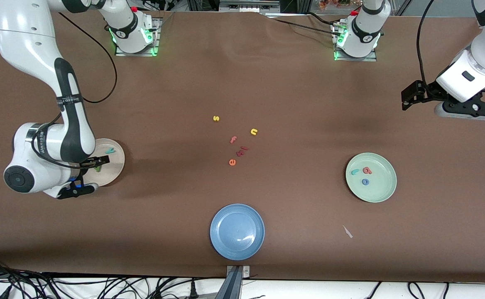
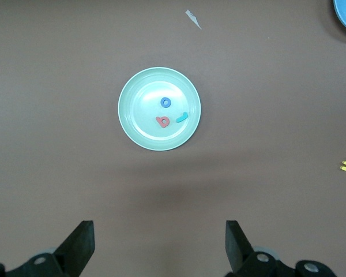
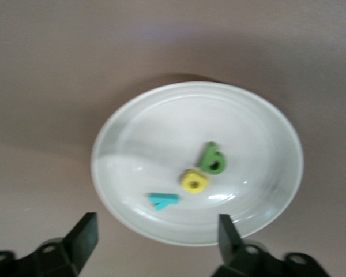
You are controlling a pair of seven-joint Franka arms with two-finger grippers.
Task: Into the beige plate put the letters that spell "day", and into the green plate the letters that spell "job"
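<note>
The beige plate [image 1: 116,168] sits toward the right arm's end, half covered by that arm. In it lie the green d [image 3: 212,159], the yellow a [image 3: 194,181] and the teal y [image 3: 163,200]. My right gripper [image 3: 155,231] hangs open and empty just above the plate's rim. The green plate [image 1: 381,191] holds the teal j [image 1: 355,171], the salmon b [image 1: 367,170] and the blue o [image 1: 365,182]. High over bare table at the left arm's end, my left gripper [image 2: 160,248] stands open with nothing in it.
A blue plate [image 1: 237,231] lies near the front edge. Mid-table are loose letters: a yellow s [image 1: 216,118], a yellow n [image 1: 254,131], a salmon f [image 1: 233,139], a red piece [image 1: 241,150] and an orange e [image 1: 232,162]. A pale scrap [image 1: 347,231] lies nearer the camera than the green plate.
</note>
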